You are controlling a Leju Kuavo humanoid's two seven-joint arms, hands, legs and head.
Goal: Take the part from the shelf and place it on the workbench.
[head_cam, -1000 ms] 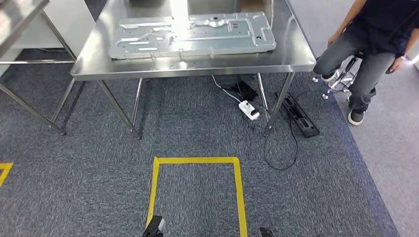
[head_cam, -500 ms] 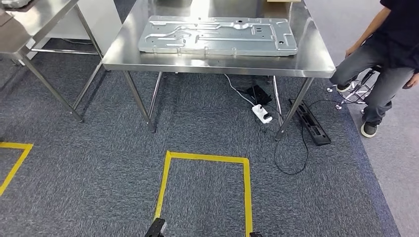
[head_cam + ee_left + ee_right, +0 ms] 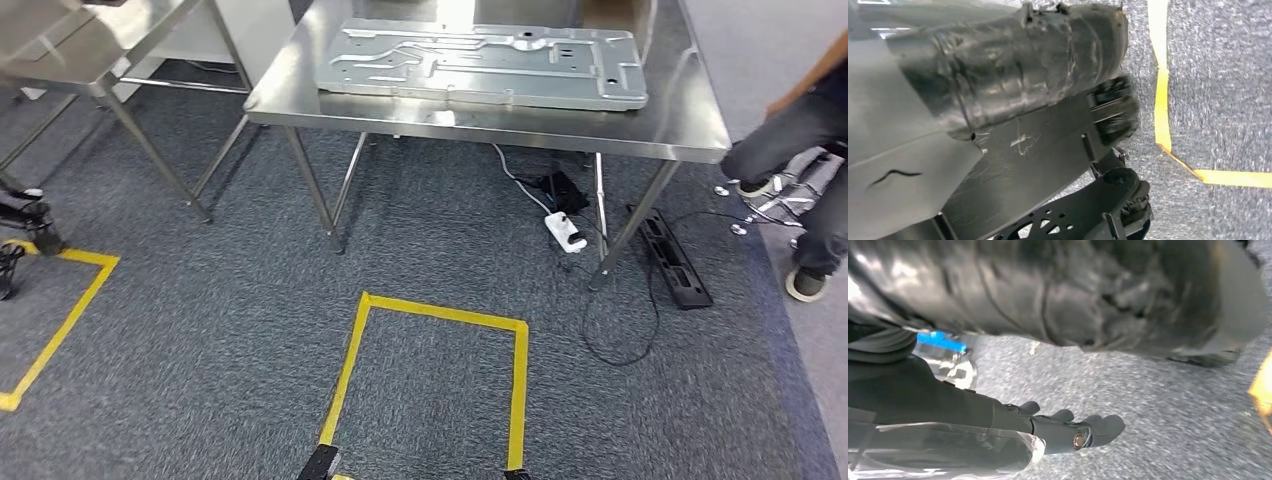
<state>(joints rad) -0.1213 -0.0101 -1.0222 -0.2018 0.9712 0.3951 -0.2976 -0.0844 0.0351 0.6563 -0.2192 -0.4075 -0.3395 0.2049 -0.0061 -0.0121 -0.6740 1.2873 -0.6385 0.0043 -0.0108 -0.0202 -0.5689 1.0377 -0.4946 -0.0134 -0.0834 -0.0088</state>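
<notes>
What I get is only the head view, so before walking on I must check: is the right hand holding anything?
Observer: No. In the right wrist view the right hand holds nothing; its fingers are stretched out and apart above the grey carpet.
Operator: And the left hand?
Observer: I cannot tell. The left wrist view looks down past dark shapes, and the left hand's fingers are not clear among them.
Operator: Anything else in that view?
Observer: Yes, a corner of yellow floor tape lies on the carpet there.
</notes>
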